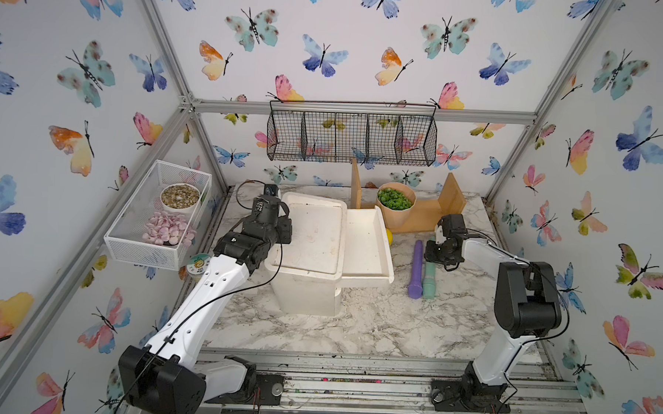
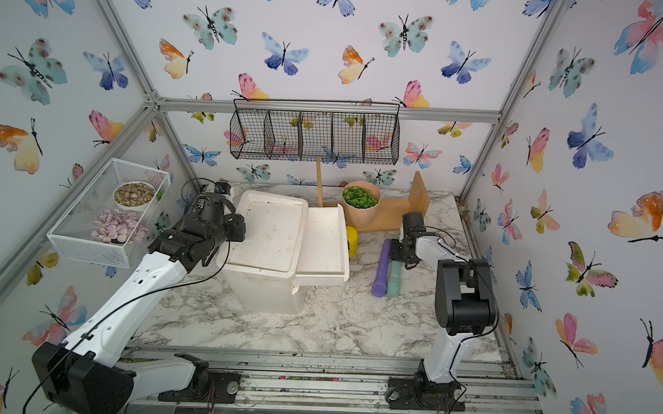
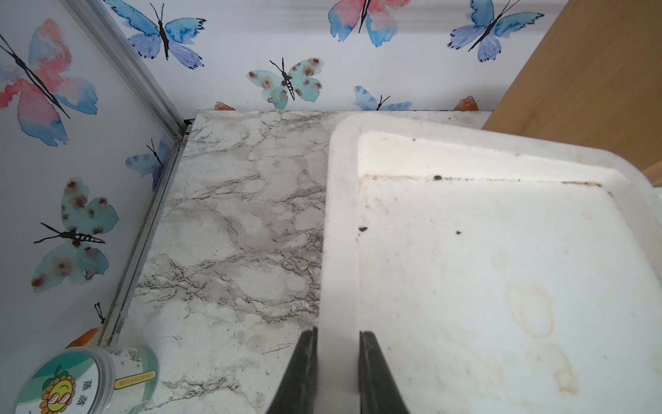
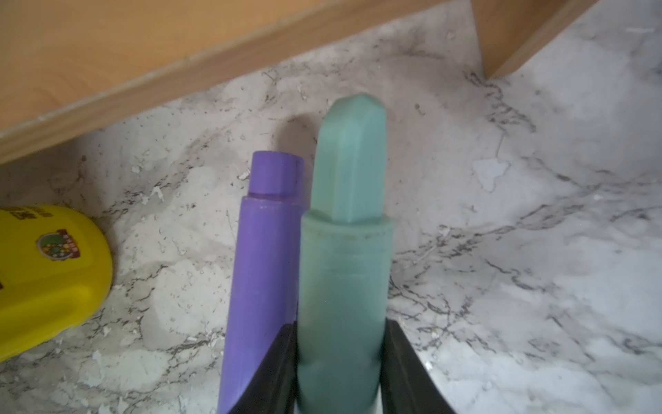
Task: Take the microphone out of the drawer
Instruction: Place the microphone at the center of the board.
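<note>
Covering the floor of the cell, the grey-veined marble-pattern tabletop (image 1: 355, 332) carries the loose items noted below.

Largest on it is the white plastic drawer unit (image 1: 307, 291), standing left of centre, with a stained top. The left gripper (image 3: 338, 331) is clamped tight on the raised rim at the unit's left edge, one finger on either side of it. The shallow white plastic drawer (image 1: 363, 240) stands open, projecting to the right from the top of the unit.

A black wire basket (image 1: 352, 137) with divided compartments hangs on the far wall. A white mesh tray (image 1: 139, 251) is fixed to the left wall. A light wooden stand (image 1: 422, 215) sits at the far right, with a peach round pot of green leaves (image 1: 395, 207) between its uprights.

Right of the drawer, a purple plastic cylinder (image 1: 416, 269) lies pointing near to far. The teal plastic microphone (image 4: 344, 269) lies outside the drawer, alongside the purple cylinder on its right and touching it. The right gripper (image 4: 340, 324) is partly closed around the microphone's body toward the far end, a finger against each side.

A yellow plastic item (image 2: 351, 239) sits just beyond the drawer's right edge, near the wooden stand. A small round tin with a sunflower label (image 3: 82, 380) lies at the tabletop's left edge.
</note>
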Tool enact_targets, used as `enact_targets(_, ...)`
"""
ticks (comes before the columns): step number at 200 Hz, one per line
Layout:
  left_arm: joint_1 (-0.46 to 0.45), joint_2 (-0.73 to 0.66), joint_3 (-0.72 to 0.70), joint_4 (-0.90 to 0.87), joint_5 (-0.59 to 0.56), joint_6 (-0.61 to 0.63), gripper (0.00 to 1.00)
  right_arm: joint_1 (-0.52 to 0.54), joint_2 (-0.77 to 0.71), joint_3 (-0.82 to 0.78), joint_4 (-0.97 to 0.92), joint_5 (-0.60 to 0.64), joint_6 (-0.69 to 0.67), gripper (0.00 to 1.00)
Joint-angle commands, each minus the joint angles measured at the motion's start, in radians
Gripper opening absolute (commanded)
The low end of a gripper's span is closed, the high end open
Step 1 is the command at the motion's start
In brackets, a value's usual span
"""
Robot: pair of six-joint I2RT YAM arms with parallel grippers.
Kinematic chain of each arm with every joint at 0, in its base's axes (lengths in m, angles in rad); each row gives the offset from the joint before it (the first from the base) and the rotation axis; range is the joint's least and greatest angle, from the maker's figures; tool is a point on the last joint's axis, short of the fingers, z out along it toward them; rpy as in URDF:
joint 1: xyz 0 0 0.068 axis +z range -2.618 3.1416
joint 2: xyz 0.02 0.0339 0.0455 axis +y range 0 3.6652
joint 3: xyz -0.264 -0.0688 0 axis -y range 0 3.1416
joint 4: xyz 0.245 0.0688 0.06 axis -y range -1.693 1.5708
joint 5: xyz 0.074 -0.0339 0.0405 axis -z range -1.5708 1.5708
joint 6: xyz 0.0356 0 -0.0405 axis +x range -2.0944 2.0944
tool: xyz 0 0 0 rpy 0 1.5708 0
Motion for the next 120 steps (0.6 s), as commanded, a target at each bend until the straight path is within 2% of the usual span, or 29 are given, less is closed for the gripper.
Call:
enact_targets(1,-0.015,-0.013,-0.024,-0.009,0.001,-0.023,0.00,-0.008,0.026,0.031,-0.025,-0.021,-0.013,0.24)
enact_targets(85,-0.015,-0.014,-0.011,-0.011,0.004,-0.028,0.00,-0.020,0.096,0.048,-0.056,-0.017,0.034,0.31)
enact_targets(120,-0.015,-0.015,-0.009,-0.013,0.006,-0.033,0.00,-0.022,0.091,0.058,-0.067,-0.028,0.043,0.43)
